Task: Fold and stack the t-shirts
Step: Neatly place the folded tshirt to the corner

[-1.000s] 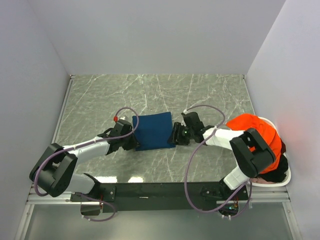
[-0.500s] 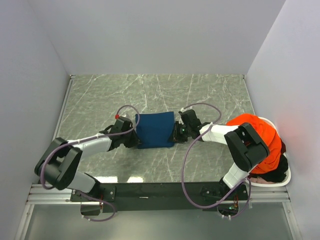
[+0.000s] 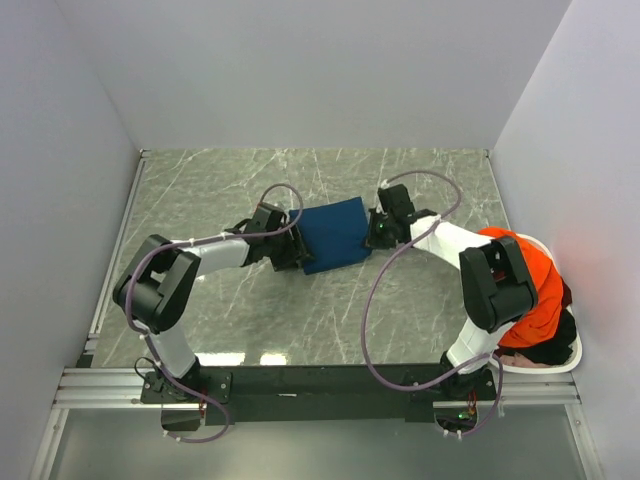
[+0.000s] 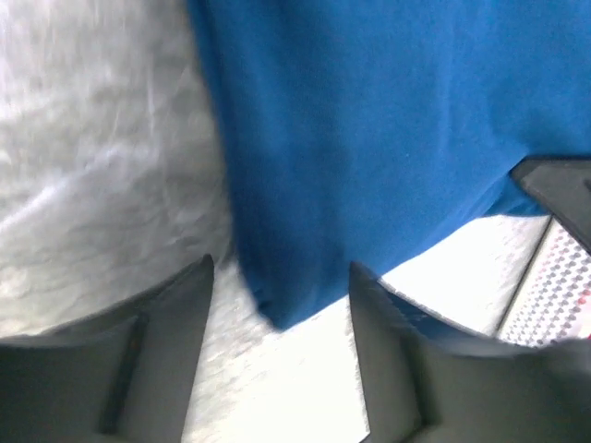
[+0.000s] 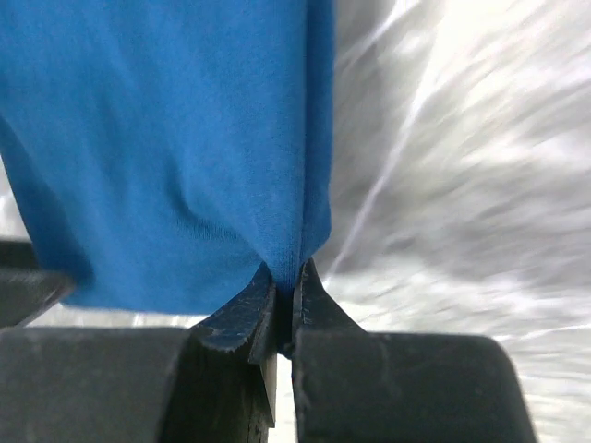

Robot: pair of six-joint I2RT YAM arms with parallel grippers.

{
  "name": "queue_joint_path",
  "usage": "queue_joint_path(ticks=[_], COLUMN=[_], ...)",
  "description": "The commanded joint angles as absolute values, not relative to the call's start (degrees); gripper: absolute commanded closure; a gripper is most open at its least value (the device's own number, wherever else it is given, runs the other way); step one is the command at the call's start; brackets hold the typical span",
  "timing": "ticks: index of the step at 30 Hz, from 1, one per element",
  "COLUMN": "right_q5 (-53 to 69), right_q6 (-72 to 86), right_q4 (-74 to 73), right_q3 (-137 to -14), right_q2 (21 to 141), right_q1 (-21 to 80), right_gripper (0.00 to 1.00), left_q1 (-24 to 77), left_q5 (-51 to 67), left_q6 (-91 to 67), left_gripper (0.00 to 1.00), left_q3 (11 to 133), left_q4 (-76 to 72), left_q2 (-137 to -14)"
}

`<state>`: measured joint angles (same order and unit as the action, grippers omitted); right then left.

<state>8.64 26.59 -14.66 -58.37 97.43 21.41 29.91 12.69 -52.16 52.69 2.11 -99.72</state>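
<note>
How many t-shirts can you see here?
2: a folded blue t-shirt mid-table, and an orange t-shirt piled in the white basket at right. Dark cloth beneath it may be more.

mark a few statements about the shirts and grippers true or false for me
1. The right gripper is pinched shut on an edge of the blue shirt. True.
2. The left gripper is clamped tight on the blue shirt. False: its fingers stand apart, with a corner of the cloth between them.
3. The orange shirt is spread flat in the middle of the table. False: it is heaped over the white basket at the right edge.
4. The blue shirt is folded into a compact rectangle between the two grippers. True.
</note>
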Motion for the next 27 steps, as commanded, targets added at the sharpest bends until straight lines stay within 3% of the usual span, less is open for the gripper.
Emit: queue_joint_path(ticks=[1, 3, 6, 18, 27], right_q5=[0.8, -1.1, -4.3, -18.5, -22.7], right_q6=[20.6, 18.8, 17.1, 12.6, 10.9], right_q4=[-19.7, -20.6, -22.7, -29.4, -30.7], right_q3=[-64.1, -66.4, -69.9, -83.0, -93.7], right_q2=[99.0, 100.3, 102.6, 110.6, 117.8], right_q1=[18.5, 17.2, 15.0, 4.4, -4.6], right_gripper=[1.00, 1.00, 1.00, 1.00, 1.00], left_q1=[28.1, 26.6, 22.4, 11.6, 10.1], left_q5=[13.4, 14.5, 15.6, 4.2, -2.0], left_q6=[-50.5, -50.4, -49.0, -35.2, -30.4], left_gripper=[0.32, 0.17, 0.10, 0.12, 0.15], left_q3=[57.2, 58.4, 58.5, 55.6, 52.1], left_q4=[6.3, 7.9, 10.2, 21.7, 23.3], left_q2=[-100.1, -99.3, -96.0, -69.7, -66.8])
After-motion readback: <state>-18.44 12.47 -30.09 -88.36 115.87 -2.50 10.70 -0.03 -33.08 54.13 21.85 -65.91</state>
